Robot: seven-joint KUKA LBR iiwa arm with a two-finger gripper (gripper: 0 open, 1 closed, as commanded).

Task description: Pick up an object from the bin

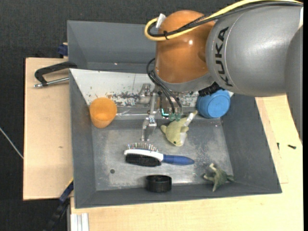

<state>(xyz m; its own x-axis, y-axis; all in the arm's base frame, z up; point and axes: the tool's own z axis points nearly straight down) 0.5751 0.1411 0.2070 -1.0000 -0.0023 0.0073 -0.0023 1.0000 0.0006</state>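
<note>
My gripper (162, 121) hangs below the orange dome over the middle of the bin, near the back wall. Its fingers (150, 121) stand apart, open, and I see a soft toy between them. The pale yellow soft toy (176, 132) lies on the bin floor just below the fingertips, close to the right finger; whether they touch I cannot tell. A hairbrush with a black-and-white head (143, 156) and a blue handle lies a little further towards the front.
An orange cup (102, 112) lies at the back left. A blue cup (214, 104) lies on its side at the back right, partly under the arm. A black ring (158, 183) and a small green toy animal (219, 177) lie along the front wall.
</note>
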